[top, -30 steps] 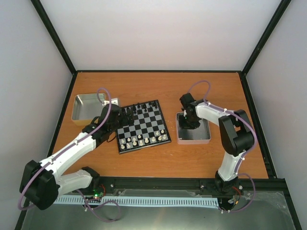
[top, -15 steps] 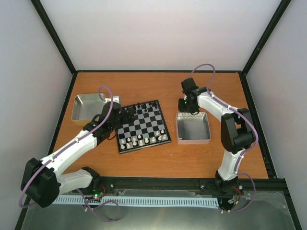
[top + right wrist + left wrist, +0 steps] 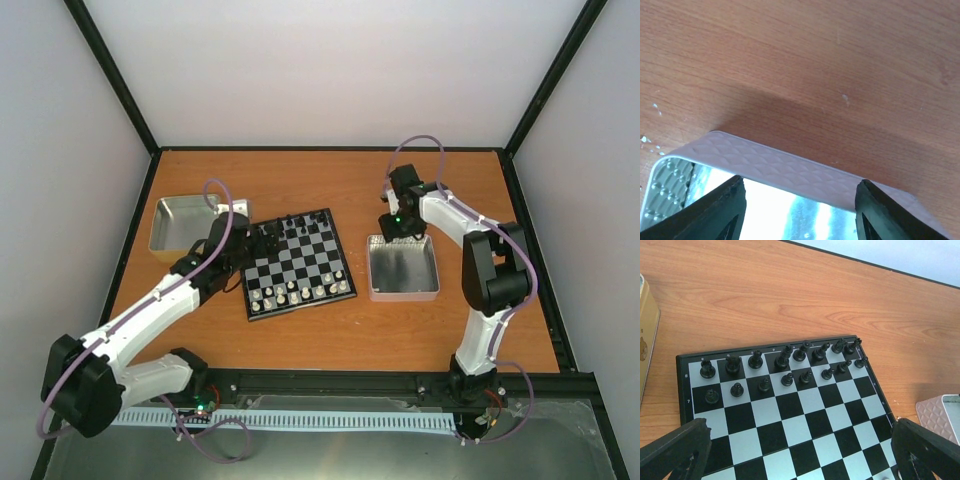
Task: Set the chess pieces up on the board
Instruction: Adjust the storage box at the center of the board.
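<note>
Left tray (image 3: 170,212) sits just left of your left fingers (image 3: 675,450); it looks bare. Those fingers are spread wide and hold nothing. The board (image 3: 790,415) lies between and ahead of them, with the black pieces (image 3: 785,362) in two rows at its far end. The cream pieces (image 3: 297,292) stand along the board's near rows, to the right of the left fingers; their exact squares are too small to check. The right tray (image 3: 403,275) seems to hold a small cream piece in its near left corner. Your right fingers (image 3: 715,210) are parted and empty above its far rim. Judgement: set-up looks nearly done; verify the cream ranks.
</note>
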